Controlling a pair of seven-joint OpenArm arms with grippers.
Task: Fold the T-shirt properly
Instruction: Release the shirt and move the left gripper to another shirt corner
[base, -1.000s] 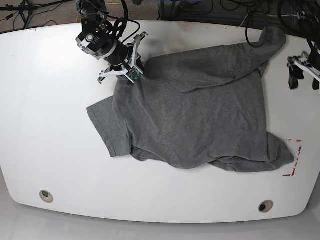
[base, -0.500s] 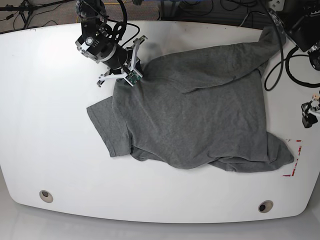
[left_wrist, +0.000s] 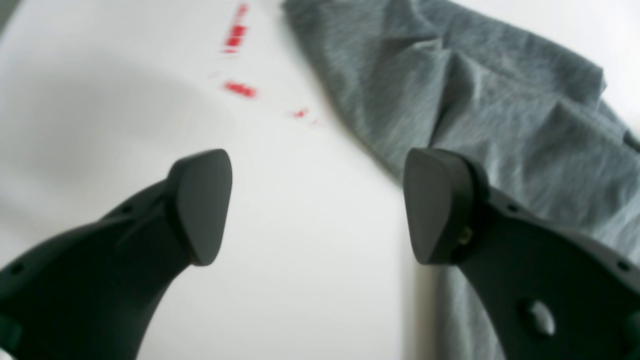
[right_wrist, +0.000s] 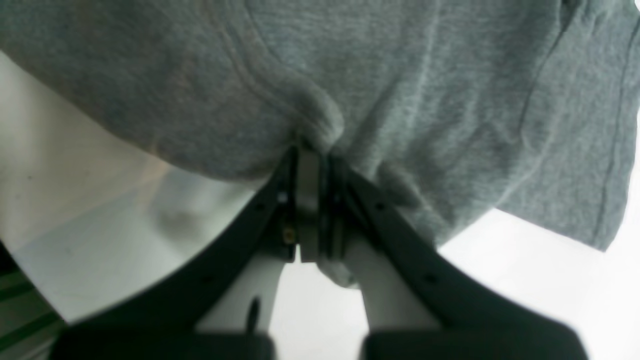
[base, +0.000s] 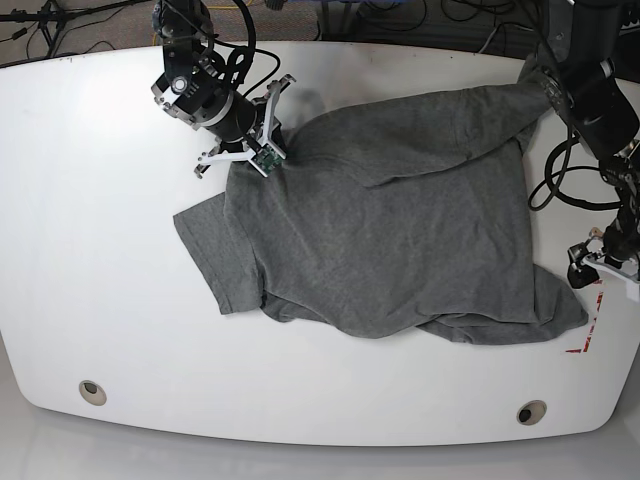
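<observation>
T-shirt is pinched by the clenched right gripper; the left gripper, spread and empty, should probably grasp the near corner cleanly.

White table, cables behind.

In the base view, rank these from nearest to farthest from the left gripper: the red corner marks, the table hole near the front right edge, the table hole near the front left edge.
Measured from the left gripper, at the table's right edge:
1. Red corner marks, just below it on the right.
2. Front right hole, further toward the front edge.
3. Front left hole, across the table beyond the T-shirt.
</observation>
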